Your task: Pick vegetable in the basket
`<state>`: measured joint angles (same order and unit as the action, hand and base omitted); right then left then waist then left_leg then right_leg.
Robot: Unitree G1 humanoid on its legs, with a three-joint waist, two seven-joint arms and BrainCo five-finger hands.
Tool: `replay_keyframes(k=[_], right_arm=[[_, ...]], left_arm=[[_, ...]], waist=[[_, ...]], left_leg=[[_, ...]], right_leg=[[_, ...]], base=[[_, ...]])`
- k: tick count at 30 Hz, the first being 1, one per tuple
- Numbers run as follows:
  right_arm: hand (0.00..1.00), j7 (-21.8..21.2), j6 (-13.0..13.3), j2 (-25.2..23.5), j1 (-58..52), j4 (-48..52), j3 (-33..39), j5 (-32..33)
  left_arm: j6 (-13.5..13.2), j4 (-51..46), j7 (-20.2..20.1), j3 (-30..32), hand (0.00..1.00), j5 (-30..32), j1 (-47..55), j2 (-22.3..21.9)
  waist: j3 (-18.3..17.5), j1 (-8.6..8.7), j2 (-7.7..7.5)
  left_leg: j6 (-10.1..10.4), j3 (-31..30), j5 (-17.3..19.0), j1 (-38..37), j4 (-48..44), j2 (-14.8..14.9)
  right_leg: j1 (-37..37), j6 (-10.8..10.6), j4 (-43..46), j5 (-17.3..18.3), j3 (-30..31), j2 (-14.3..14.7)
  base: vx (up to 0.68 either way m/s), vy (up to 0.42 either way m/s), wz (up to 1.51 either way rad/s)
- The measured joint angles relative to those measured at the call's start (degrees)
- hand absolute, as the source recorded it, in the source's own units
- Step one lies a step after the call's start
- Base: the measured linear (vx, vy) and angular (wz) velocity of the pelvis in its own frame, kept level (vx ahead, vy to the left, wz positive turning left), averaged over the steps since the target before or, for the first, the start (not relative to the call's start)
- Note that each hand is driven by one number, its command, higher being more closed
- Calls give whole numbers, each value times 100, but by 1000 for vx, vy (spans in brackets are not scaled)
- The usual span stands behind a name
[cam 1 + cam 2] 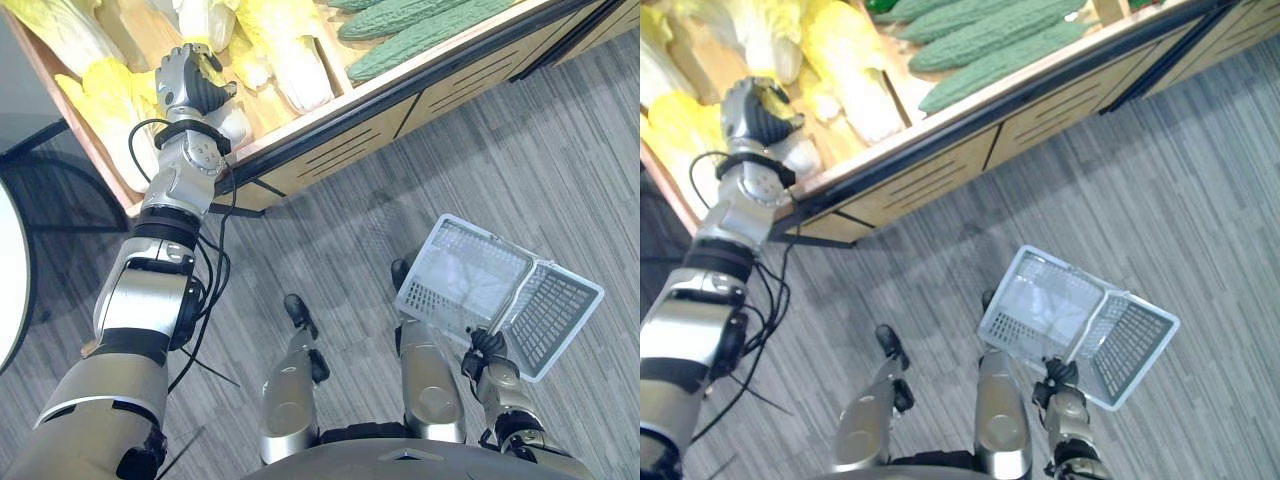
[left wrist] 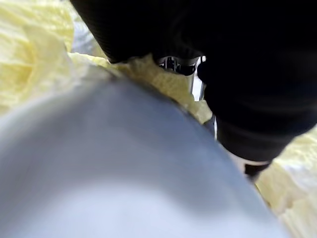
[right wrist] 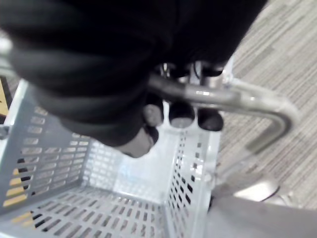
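My left hand [image 1: 188, 82] reaches into the wooden shelf and lies on a pale yellow napa cabbage [image 1: 232, 122]. Its fingers curl over the leaves. In the left wrist view the cabbage's white stalk [image 2: 124, 163] sits right against the hand [image 2: 257, 89]. Low at my right side hangs a white perforated plastic basket [image 1: 450, 270] with nothing inside. My right hand [image 1: 485, 348] is shut on its metal handle [image 3: 223, 96], and its dark fingertips [image 3: 182, 115] wrap under the bar above the basket's wall [image 3: 74, 163].
More napa cabbages [image 1: 290, 60] fill the left part of the shelf, with green bitter gourds [image 1: 420, 35] to the right. The shelf's dark front edge [image 1: 400, 85] runs diagonally above wooden drawers [image 1: 340, 150]. A round white tabletop [image 1: 8, 270] shows at far left.
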<state>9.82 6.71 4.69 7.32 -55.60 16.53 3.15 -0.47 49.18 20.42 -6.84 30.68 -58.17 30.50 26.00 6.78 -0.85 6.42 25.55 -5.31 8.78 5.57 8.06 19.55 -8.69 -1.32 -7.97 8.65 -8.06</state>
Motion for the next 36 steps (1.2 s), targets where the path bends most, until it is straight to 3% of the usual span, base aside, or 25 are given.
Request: replay_keyframes(k=[5,13,16,22,26,29,30,31,32,33,34,35,36], right_arm=[[100,-6,-51,-4,-15,-59,-9,-2],[100,-55,-189,-7,-325,-42,202,-11],[100,-71,-277,-11,-569,-48,313,-14],[100,-124,-289,-58,-1220,-41,430,-14],[100,-121,-289,-197,-1382,73,661,7],[100,-85,-300,-236,-1473,459,628,13],[100,-42,-320,-244,-1495,708,531,15],[100,-25,-347,-244,-1491,1058,429,16],[100,6,-346,-240,-1490,1261,321,16],[100,27,-340,-243,-1481,1549,146,4],[100,63,-341,-244,-1502,2027,-151,0],[100,61,-345,-241,-1506,2223,-271,-2],[100,50,-350,-211,-1527,2431,-484,-55]], left_arm=[[29,-103,-77,-12,100,-63,31,23],[0,-1573,-151,-80,100,-255,278,105],[4,-2293,2,101,100,-253,537,350],[-125,-3107,232,155,100,-192,1019,306],[-155,-3127,232,-273,100,-185,1061,-69],[-264,-3338,171,-625,100,-172,1479,-318],[-289,-3411,83,-716,100,-167,1755,-406],[-305,-3521,14,-724,100,-90,2154,-504],[-307,-3575,-25,-729,100,-51,2368,-554],[-317,-3662,-79,-732,100,6,2647,-614],[-329,-3743,-207,-735,100,35,3097,-771],[-328,-3767,-252,-720,100,35,3285,-832],[-336,-3782,-347,-731,100,40,3509,-988]], waist=[[3,0,-6],[-69,-151,-21],[-536,-163,-23],[-1249,-163,-44],[-1296,-153,-91],[-1322,-136,-134],[-1325,-137,-139],[-1341,-134,-100],[-1352,-153,-83],[-1372,-166,-92],[-1407,-190,-141],[-1415,-216,-140],[-1425,-279,-125]], left_leg=[[13,-91,13,-241,0,19],[36,-259,177,-907,-1,47],[58,-257,200,-1039,0,61],[81,-297,368,-1435,0,62],[72,-422,359,-1466,2,47],[71,-147,363,-1547,0,21],[72,109,363,-1640,-3,39],[96,434,425,-1752,-44,109],[107,618,484,-1806,-125,160],[141,920,584,-1894,-256,234],[230,1453,788,-2138,-477,321],[276,1679,890,-2239,-632,380],[256,2041,972,-2362,-896,468]], right_leg=[[-322,-3,-73,3,-46,-4],[-1124,-18,-72,209,-318,-16],[-1254,-6,-71,241,-344,-6],[-1672,26,-35,402,-478,-27],[-1705,23,150,508,-590,-57],[-1476,23,397,551,-466,-59],[-1318,292,474,606,-651,-78],[-1220,855,639,788,-1698,-353],[-1215,1100,727,810,-2271,-517],[-1200,1386,881,759,-2940,-695],[-1114,1854,1242,331,-3907,-1012],[-1045,1706,1410,190,-4143,-1031],[-1009,1702,1534,158,-4553,-1027]], base=[[36,-4,5],[10,-3,11],[46,-19,0],[17,-9,4],[-64,-24,18],[-58,-7,-47],[-41,14,-107],[-16,35,-130],[55,62,-146],[146,67,-186],[158,43,-196],[141,-4,-212],[91,-98,-210]])
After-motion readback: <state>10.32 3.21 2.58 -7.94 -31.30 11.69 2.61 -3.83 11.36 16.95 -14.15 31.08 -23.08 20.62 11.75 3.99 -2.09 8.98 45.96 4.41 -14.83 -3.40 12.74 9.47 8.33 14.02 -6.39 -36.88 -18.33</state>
